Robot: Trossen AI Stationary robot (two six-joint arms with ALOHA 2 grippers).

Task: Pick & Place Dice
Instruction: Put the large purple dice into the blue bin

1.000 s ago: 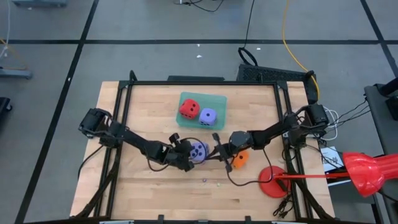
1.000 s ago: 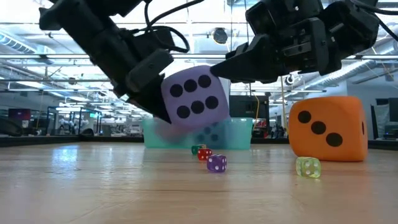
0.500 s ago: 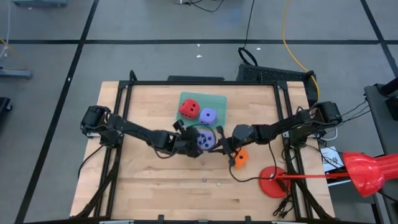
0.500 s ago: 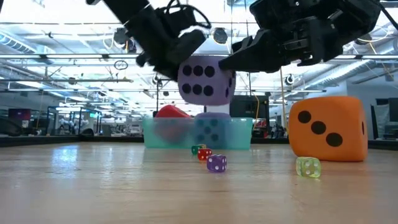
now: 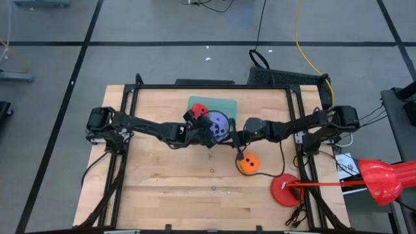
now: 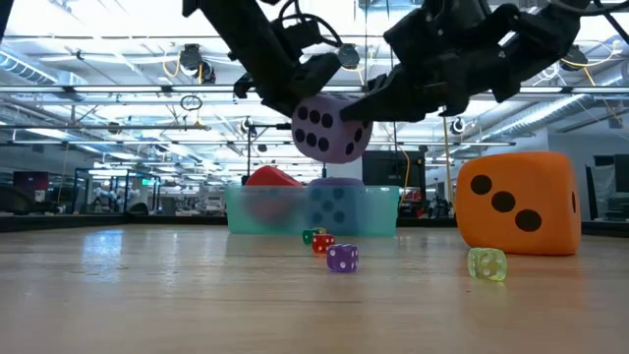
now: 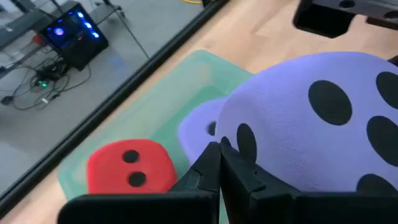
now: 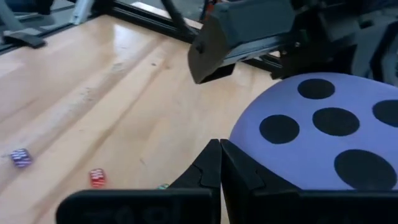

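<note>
- The purple die (image 5: 219,127) hangs in the air above the near rim of the green tray (image 5: 224,104), which holds a red die (image 5: 196,112).
- The left hand (image 5: 209,129) and the right hand (image 5: 231,135) flank it; whose grip carries it, I cannot tell.
- The orange die (image 5: 247,163) sits on the surface (image 5: 162,188), nearer the right hand.

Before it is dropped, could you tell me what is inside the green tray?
The green tray holds a red die and a purple die, the latter mostly hidden by the lifted purple die.

No readable text or labels.
</note>
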